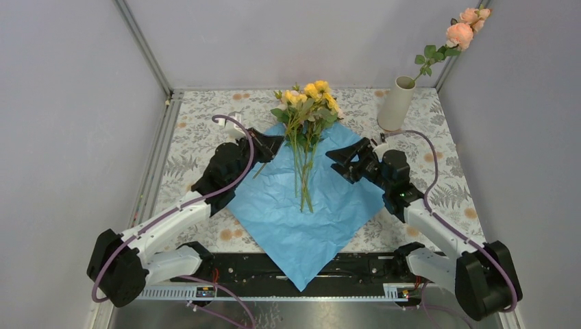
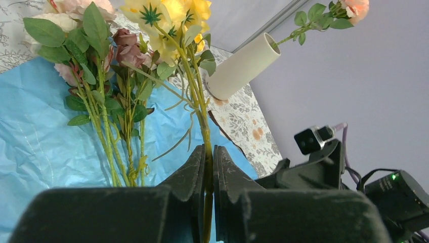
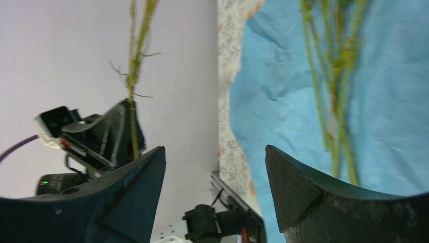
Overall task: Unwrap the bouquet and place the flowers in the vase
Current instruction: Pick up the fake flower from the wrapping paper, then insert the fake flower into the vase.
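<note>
Pinching a thin green stem (image 2: 206, 136), left gripper (image 2: 209, 154) clenched, right gripper (image 3: 214, 150) released, yellow roses (image 1: 316, 91) above crinkled blue paper (image 1: 301, 226)

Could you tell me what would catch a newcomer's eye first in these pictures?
The blue paper lies spread open in the centre, with a bunch of pink, cream and mauve flowers on it. At the far right, the cream vase holds one peach rose, and the left hand is shut on a single green stem.
</note>
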Robot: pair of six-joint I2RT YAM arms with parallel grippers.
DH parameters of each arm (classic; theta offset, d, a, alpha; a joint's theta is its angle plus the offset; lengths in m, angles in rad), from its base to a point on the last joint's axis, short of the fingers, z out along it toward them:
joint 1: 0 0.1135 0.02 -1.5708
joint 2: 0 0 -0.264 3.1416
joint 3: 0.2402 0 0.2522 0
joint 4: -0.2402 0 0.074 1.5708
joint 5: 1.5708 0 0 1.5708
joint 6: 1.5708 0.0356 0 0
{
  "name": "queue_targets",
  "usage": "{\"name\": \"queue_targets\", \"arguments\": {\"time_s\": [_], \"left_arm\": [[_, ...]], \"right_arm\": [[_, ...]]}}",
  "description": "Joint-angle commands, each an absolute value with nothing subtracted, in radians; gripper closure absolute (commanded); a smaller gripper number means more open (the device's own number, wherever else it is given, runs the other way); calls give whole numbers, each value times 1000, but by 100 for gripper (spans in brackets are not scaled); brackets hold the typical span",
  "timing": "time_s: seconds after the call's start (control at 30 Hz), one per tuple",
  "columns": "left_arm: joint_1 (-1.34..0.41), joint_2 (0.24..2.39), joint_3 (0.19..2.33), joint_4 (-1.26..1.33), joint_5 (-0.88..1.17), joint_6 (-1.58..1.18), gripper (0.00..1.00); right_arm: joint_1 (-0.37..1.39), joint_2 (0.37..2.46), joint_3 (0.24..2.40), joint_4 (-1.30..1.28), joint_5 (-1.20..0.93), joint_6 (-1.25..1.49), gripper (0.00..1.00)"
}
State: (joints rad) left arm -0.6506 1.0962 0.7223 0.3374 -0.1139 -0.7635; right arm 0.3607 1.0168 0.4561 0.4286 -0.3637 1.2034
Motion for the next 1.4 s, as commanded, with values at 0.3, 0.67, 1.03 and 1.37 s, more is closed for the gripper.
{"name": "queue_targets", "arguments": {"time_s": [0.3, 0.67, 1.03, 1.37], "left_arm": [[-646, 971, 654, 437, -71, -806, 100], [-646, 959, 631, 454, -49, -815, 100], [-646, 955, 603, 498, -6, -808, 100], [-646, 972, 620, 505, 67, -772, 100]], "right_arm": [[524, 1333, 830, 627, -369, 1307, 24], [584, 1511, 1008, 592, -385, 1314, 33], [593, 1574, 1084, 578, -387, 1320, 42], [597, 1569, 1089, 547, -392, 1301, 56]]}}
